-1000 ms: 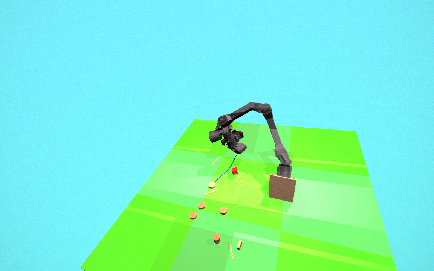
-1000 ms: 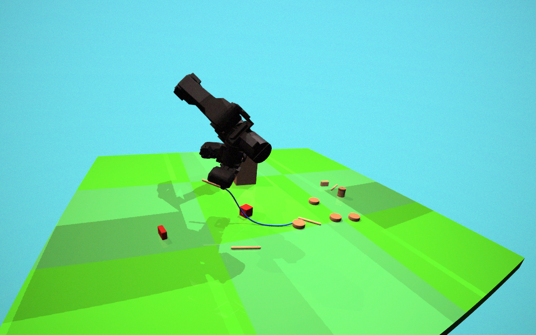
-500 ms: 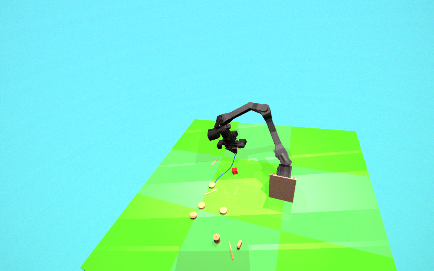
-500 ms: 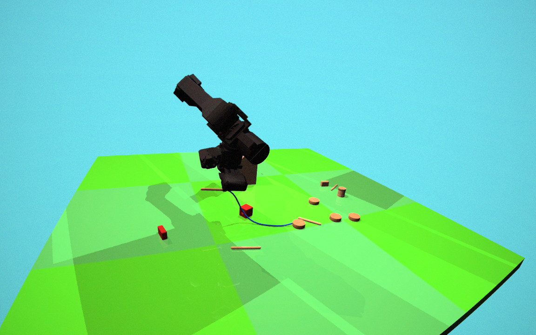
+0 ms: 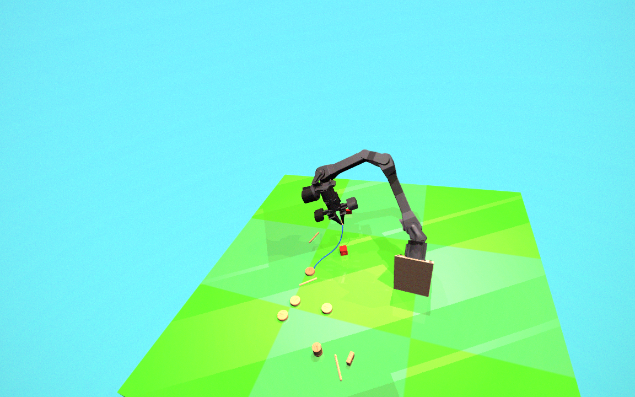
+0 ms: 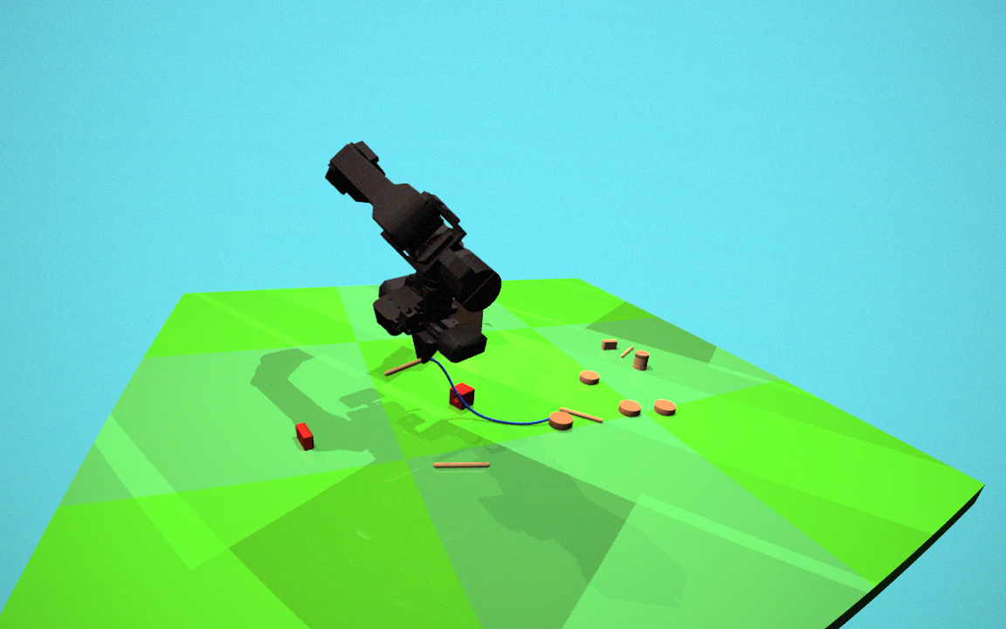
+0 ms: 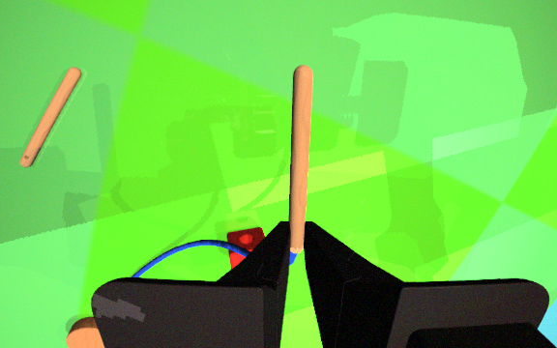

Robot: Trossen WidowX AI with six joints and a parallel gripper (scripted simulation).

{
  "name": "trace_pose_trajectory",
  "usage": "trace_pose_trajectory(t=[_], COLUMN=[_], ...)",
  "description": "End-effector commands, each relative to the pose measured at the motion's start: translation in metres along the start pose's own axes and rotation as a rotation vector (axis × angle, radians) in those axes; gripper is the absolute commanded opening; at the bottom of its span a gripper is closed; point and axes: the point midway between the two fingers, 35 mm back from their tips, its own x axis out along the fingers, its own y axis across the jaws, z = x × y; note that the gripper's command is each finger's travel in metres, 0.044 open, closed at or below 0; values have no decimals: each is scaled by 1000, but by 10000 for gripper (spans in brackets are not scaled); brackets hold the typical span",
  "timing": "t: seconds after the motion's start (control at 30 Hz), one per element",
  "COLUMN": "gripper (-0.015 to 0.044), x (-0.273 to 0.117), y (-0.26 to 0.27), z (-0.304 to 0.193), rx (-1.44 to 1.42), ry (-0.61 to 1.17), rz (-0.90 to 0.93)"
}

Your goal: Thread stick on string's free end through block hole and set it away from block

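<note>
My gripper is shut on the string's wooden stick, near its string end, above the table. The stick's free end points away from the fingers in the wrist view. The blue string hangs from it in a curve to the round wooden button. The red block stands on the table; a round hole mark shows in the wrist view, where a finger partly covers the block. The string crosses in front of it in the exterior view.
Loose sticks lie about, one beside the button. A smaller red piece stands apart. Several wooden discs and a small cylinder stand beyond the button. A large brown panel is by the arm's base.
</note>
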Motion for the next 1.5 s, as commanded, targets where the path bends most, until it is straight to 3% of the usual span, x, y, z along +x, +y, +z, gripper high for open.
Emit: trace_pose_trajectory(t=[0.0, 1.47], gripper=[0, 0], x=[-1, -11], y=[3, 33], z=[2, 25], rx=[-124, -1540], ry=[14, 30], rz=[8, 174])
